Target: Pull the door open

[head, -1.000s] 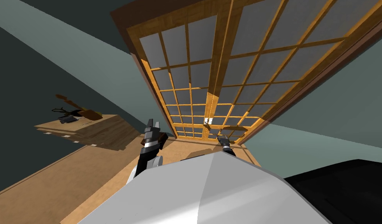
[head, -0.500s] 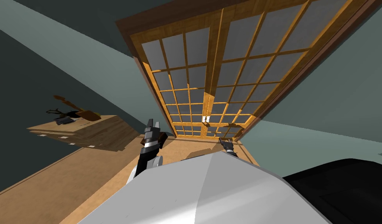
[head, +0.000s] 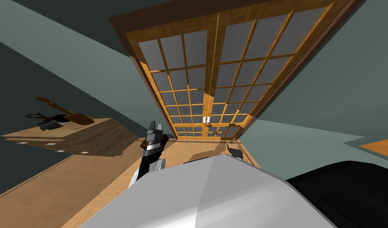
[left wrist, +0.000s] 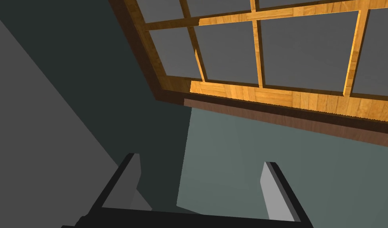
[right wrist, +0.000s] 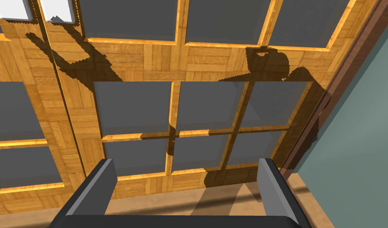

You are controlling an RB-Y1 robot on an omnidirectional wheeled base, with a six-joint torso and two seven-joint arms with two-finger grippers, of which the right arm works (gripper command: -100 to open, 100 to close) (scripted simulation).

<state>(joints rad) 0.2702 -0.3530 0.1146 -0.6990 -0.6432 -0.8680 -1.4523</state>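
Evidently the approach step: the glazed wooden double door (head: 211,85) looks shut ahead, with white handles (head: 207,119) at its centre seam. Right gripper (right wrist: 188,162) is low, facing the right leaf's bottom panes, well apart from the handles, fingers spread, empty. Next move: lift and reach across to a handle. Left gripper (head: 154,128) is raised, fingers apart, holding nothing.

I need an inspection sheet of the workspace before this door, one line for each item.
Surface: wooden floor.
Job's things: door, two wooden leaves with grey panes, looks shut; white handles at the middle seam.
Clutter: dresser on my left, dark things on top, too small to name.
Grippers: left gripper open, toward a door corner; right gripper open, facing the low panes, not touching.
Cables: nothing seen.
Surroundings: grey-green walls; black area on my right.
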